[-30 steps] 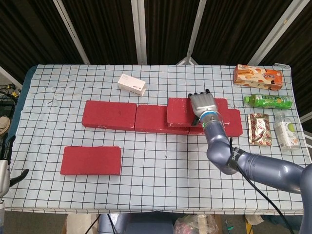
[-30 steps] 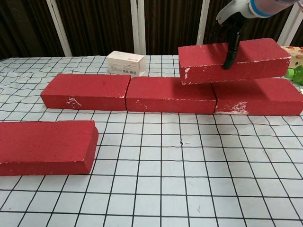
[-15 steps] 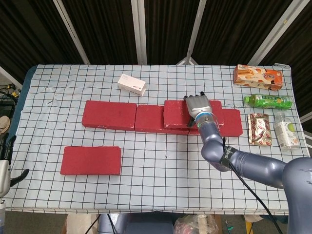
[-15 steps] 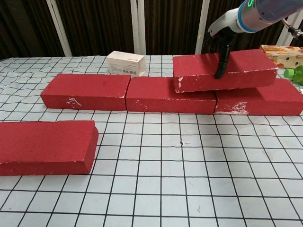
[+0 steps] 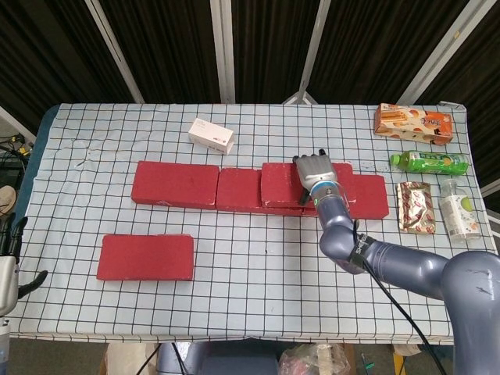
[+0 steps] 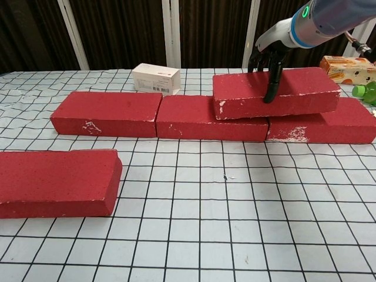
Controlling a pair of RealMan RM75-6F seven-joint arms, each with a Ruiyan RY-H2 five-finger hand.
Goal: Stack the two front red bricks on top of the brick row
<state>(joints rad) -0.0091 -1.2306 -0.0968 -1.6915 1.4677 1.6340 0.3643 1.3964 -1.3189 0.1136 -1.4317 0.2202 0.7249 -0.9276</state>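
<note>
Currently the right hand (image 6: pixel 271 56) grips the stacked brick (image 6: pixel 274 94) from above, thumb down its front face and the other fingers over the back edge; this brick lies on the brick row (image 6: pixel 158 114), straddling the seam between the middle and right-end bricks, toward the desk's (image 5: pixel 258 266) right side. Second front brick (image 6: pixel 56 182) lies flat near the front-left corner, well apart from the row. Left hand (image 5: pixel 6 273) shows only at the desk's left edge; its fingers are open.

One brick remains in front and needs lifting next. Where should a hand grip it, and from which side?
Grip the front brick across its narrow width at mid-length, coming down from above: it lies flat, long side left-right, with bare table around it. The left hand is nearer.
</note>
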